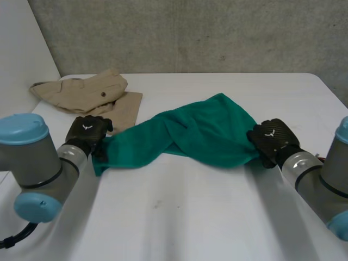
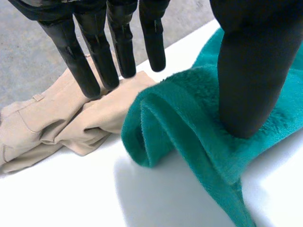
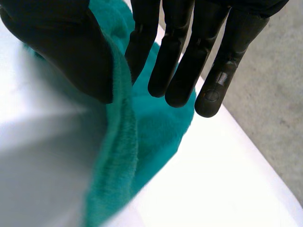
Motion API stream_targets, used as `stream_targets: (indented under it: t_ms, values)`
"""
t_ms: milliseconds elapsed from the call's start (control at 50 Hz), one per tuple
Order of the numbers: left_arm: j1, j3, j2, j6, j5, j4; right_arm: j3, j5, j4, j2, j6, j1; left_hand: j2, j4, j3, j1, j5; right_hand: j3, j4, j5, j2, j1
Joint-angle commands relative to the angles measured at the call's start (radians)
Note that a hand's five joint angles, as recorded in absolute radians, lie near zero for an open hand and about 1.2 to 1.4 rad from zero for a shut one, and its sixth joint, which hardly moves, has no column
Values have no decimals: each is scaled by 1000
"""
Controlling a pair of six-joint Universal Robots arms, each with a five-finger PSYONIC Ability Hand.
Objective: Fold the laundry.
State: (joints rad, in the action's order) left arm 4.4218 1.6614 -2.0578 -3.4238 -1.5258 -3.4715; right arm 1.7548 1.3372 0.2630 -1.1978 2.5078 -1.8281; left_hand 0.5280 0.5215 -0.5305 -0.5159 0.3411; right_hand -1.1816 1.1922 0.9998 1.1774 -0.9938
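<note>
One teal towel [image 1: 190, 136] lies across the middle of the white tabletop [image 1: 190, 217], a grey concrete wall [image 1: 190, 32] behind; we see plush terry, twisted mid-length — a crumpled beige garment [image 1: 92, 92] just beside one end; the left hand [image 1: 87, 133], fingers straight, presses its thumb on that end; the right hand [image 1: 273, 140] pinches the opposite edge between thumb and fingers.

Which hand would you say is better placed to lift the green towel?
Probably right: the right hand pinches an edge of the green towel; the left hand only rests its thumb on it.
</note>
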Motion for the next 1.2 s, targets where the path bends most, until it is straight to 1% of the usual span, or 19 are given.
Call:
stream_targets:
  t_ms: [20,60,80,180,340,440,660,740,760,820,840,860,940,980,1020,1060,1120,1140,1200]
  values:
    - [2,101,140,-144,30,6,49,-10,1,-89,6,65,-65,-58,67,53,-53,-215,204,222,219,-403]
    - [1,115,159,-146,50,6,61,-12,1,-101,8,78,-65,-58,67,53,-53,-215,204,222,219,-403]
    - [1,126,172,-146,73,6,64,-12,1,-103,8,79,-65,-58,67,53,-53,-215,204,222,219,-403]
    - [-4,159,189,-150,110,6,78,-10,-1,-114,8,82,-44,-38,47,32,-32,-215,204,222,219,-403]
    - [-5,170,169,-153,112,2,89,-12,-1,-124,6,87,-3,3,6,-9,9,-215,204,222,219,-403]
    - [1,140,94,-155,112,-6,89,-12,-1,-126,5,87,70,76,-67,-82,82,-215,204,222,219,-403]
    - [-1,64,15,-155,112,-24,94,-10,-1,-124,3,85,176,182,-173,-188,188,-215,204,222,219,-403]
    - [-2,38,-16,-155,112,-43,95,-10,-1,-124,3,84,302,308,-299,-314,314,-215,204,222,219,-403]
    - [-2,31,-27,-155,112,-54,95,-10,-2,-124,2,84,401,407,-398,-413,413,-215,204,222,219,-403]
    - [-2,18,-38,-153,112,-64,97,-12,-1,-124,0,84,589,596,-587,-601,601,-215,204,222,219,-403]
    - [-2,12,-41,-153,113,-66,97,-12,-1,-124,-1,84,761,768,-759,-773,774,-215,204,222,219,-403]
    - [-2,11,-41,-153,113,-66,95,-10,-1,-124,-1,85,867,874,-865,-879,880,-215,204,222,219,-403]
    - [-10,3,-35,-153,110,-57,88,-6,-2,-124,-4,87,868,875,-866,-880,881,-215,204,222,219,-403]
    - [-12,3,-19,-152,108,-51,74,-6,-13,-129,-12,87,868,875,-866,-880,881,-215,204,222,219,-403]
    - [-16,6,36,-143,108,-22,60,-6,-34,-141,-21,87,868,875,-866,-880,881,-215,204,222,219,-403]
    - [-21,3,129,-140,108,32,17,-6,-100,-190,-47,89,868,875,-866,-880,881,-215,204,222,219,-403]
    - [-18,-6,221,-130,110,100,-58,-10,-218,-261,-84,93,868,875,-866,-880,881,-215,204,222,219,-403]
    - [-18,-23,275,-120,110,147,-81,-12,-244,-276,-93,96,868,875,-866,-880,881,-215,204,222,219,-403]
    - [-13,-66,346,-104,110,224,-184,-10,-346,-339,-119,115,868,875,-866,-880,881,-215,204,222,219,-403]
